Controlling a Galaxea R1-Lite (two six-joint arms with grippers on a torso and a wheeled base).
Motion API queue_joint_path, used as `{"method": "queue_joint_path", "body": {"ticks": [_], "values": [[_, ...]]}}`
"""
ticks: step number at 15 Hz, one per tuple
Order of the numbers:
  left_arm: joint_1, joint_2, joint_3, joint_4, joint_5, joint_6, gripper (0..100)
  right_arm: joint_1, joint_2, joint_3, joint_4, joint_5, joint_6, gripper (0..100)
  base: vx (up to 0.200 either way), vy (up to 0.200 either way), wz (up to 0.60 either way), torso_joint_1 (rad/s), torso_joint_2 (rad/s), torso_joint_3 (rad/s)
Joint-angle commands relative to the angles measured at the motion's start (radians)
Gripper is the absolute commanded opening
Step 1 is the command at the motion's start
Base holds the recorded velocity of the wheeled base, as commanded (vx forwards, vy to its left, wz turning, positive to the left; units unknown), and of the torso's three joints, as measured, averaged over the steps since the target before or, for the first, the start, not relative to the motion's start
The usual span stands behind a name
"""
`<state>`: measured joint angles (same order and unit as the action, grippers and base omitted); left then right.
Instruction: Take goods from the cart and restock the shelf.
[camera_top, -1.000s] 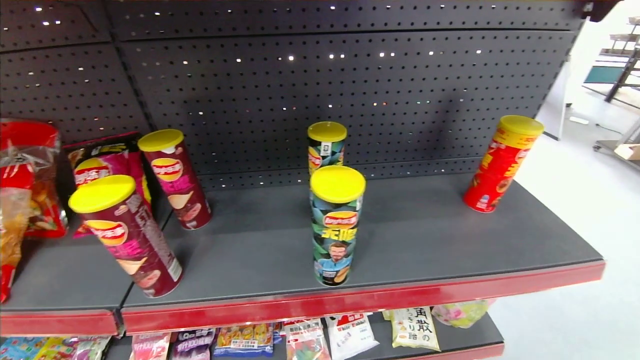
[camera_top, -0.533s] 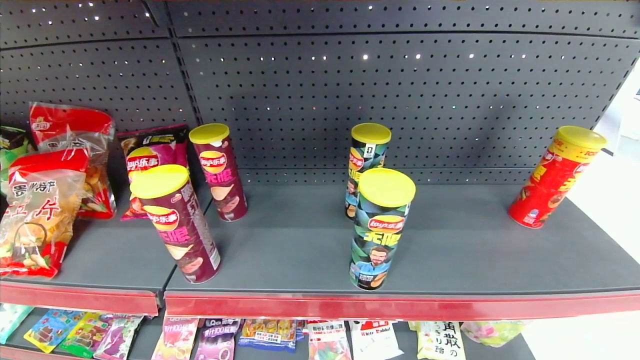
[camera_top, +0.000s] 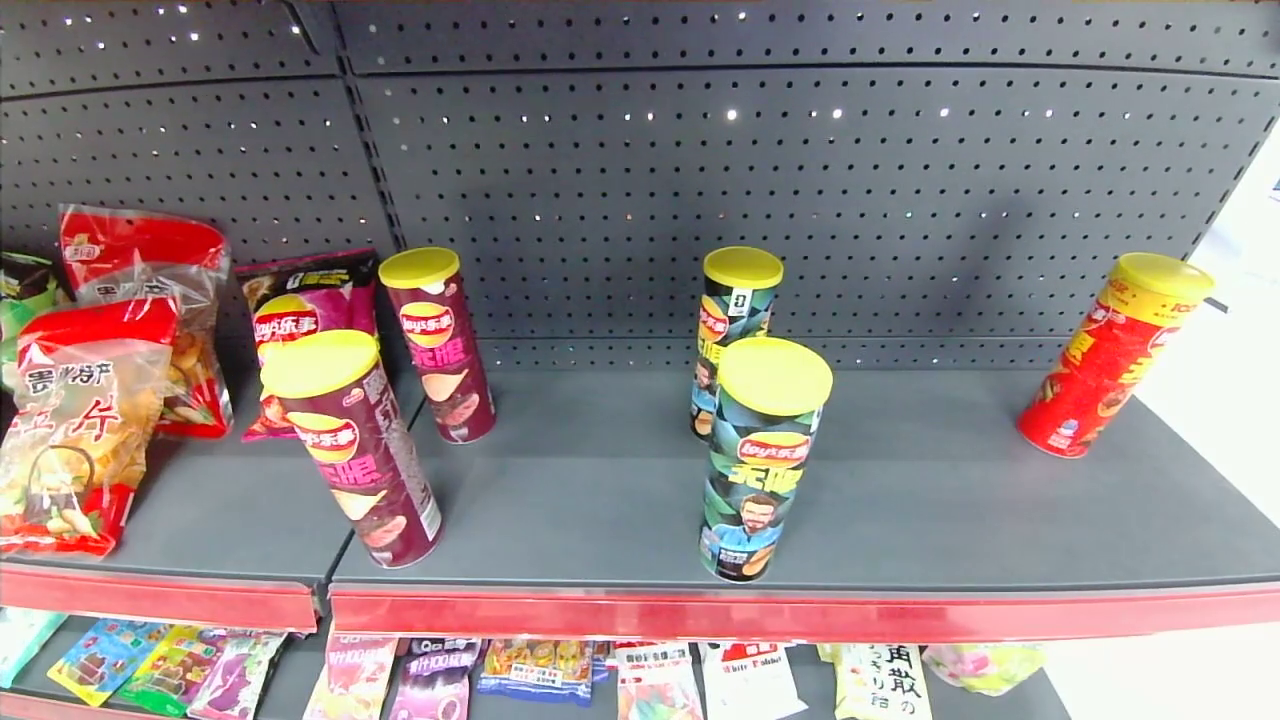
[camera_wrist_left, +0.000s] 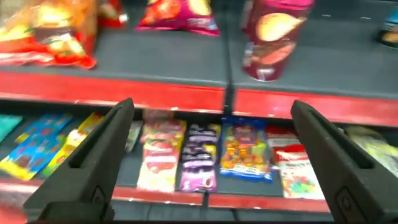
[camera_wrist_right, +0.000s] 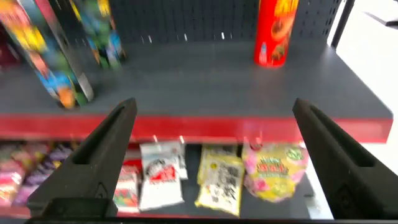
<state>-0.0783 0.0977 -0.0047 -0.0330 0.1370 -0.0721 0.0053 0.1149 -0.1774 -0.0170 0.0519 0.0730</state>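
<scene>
The grey shelf (camera_top: 600, 510) carries two purple crisp cans (camera_top: 350, 450) (camera_top: 440, 345), two dark green cans (camera_top: 760, 460) (camera_top: 735, 320) and a red can (camera_top: 1110, 355) at the far right, all with yellow lids. My left gripper (camera_wrist_left: 212, 106) is open, empty, in front of the shelf's red edge (camera_wrist_left: 155, 96) below a purple can (camera_wrist_left: 270, 37). Open and empty too, my right gripper (camera_wrist_right: 214, 102) faces the shelf between a green can (camera_wrist_right: 56, 62) and the red can (camera_wrist_right: 277, 31).
Snack bags (camera_top: 90, 420) crowd the shelf's left end. Small packets (camera_top: 540, 670) lie along the lower shelf, also in the left wrist view as packets (camera_wrist_left: 205, 155). A perforated back panel (camera_top: 800, 200) closes the rear. Bare shelf lies between the green cans and the red can.
The head camera swung left between one second and half a second ago, bringing the snack bags into view. Since then nothing has shifted; the cans stand as before.
</scene>
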Motion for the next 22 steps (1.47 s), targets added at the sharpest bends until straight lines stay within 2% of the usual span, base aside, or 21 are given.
{"method": "queue_joint_path", "body": {"ticks": [1,2,3,4,6,8,10,11,15,18,22], "values": [[0.032,-0.026,0.003,-0.007,-0.048,0.014,100,0.005,0.419,-0.292,-0.001,0.003,-0.007,100,0.0,0.0,0.0,0.0,0.0,0.0],[0.032,-0.022,0.005,-0.016,-0.097,0.045,100,0.004,0.519,-0.292,-0.012,0.003,-0.087,100,0.0,0.0,0.0,0.0,0.0,0.0],[0.032,-0.022,0.005,-0.007,-0.108,0.055,100,0.008,0.617,-0.297,-0.012,0.008,-0.122,100,0.0,0.0,0.0,0.0,0.0,0.0],[0.035,-0.029,0.0,0.047,-0.109,0.068,100,0.036,0.727,-0.303,-0.021,0.009,-0.134,100,0.0,0.0,0.0,0.0,0.0,0.0],[0.035,-0.029,0.002,0.041,-0.109,0.071,100,0.151,0.891,-0.292,-0.109,0.003,-0.128,100,0.0,0.0,0.0,0.0,0.0,0.0],[0.035,-0.029,0.003,0.035,-0.109,0.069,100,0.193,1.016,-0.27,-0.21,-0.003,-0.134,100,0.0,0.0,0.0,0.0,0.0,0.0],[0.037,-0.029,0.003,0.035,-0.111,0.072,100,0.266,1.148,-0.264,-0.308,-0.044,-0.134,100,0.0,0.0,0.0,0.0,0.0,0.0],[0.037,-0.029,0.003,0.035,-0.112,0.077,100,0.303,1.229,-0.252,-0.357,-0.096,-0.13,100,0.0,0.0,0.0,0.0,0.0,0.0],[0.037,-0.029,0.003,0.035,-0.112,0.077,100,0.387,1.341,-0.301,-0.37,-0.115,-0.128,100,0.0,0.0,0.0,0.0,0.0,0.0],[0.037,-0.029,0.003,0.035,-0.112,0.077,100,0.459,1.402,-0.326,-0.379,-0.17,-0.127,100,0.0,0.0,0.0,0.0,0.0,0.0],[0.037,-0.03,0.003,0.035,-0.111,0.077,100,0.492,1.482,-0.381,-0.382,-0.213,-0.125,100,0.0,0.0,0.0,0.0,0.0,0.0]]}}
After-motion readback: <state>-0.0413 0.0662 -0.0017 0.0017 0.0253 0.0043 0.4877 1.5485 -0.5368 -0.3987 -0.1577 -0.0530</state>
